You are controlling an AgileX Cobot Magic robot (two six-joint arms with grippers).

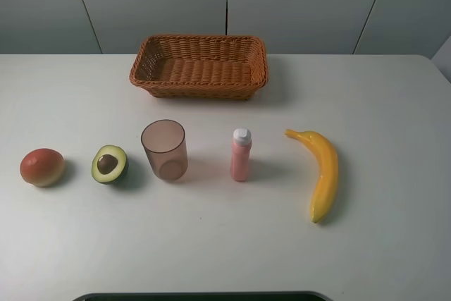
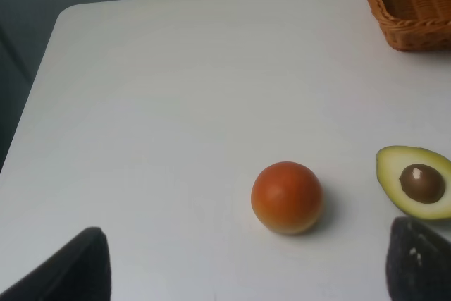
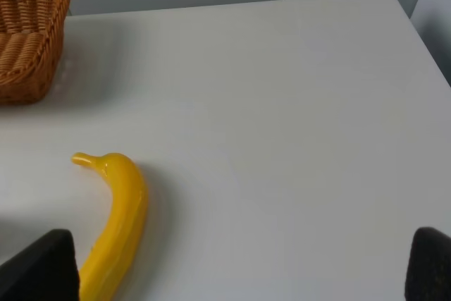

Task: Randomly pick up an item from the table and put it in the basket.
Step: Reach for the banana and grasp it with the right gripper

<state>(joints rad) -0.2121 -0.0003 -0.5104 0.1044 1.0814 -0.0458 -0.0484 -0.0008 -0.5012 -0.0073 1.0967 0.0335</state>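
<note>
The yellow banana point(image 1: 321, 172) lies on the white table point(image 1: 380, 96) at the right, its stem end towards the back. The brown wicker basket point(image 1: 199, 65) stands empty at the back centre. The banana also shows in the right wrist view point(image 3: 118, 223), with the basket's corner point(image 3: 28, 40) beyond it. My right gripper point(image 3: 232, 273) is open and empty, its fingers point(image 3: 39, 266) wide apart, and the banana lies by one finger. My left gripper point(image 2: 246, 276) is open and empty, well away from the banana. Neither arm shows in the high view.
A row stands left of the banana: a pink bottle with white cap point(image 1: 240, 155), a translucent brownish cup point(image 1: 164, 149), a halved avocado point(image 1: 109, 164) and a red-orange round fruit point(image 1: 42, 167). The left wrist view shows that fruit point(image 2: 287, 197) and the avocado point(image 2: 417, 181).
</note>
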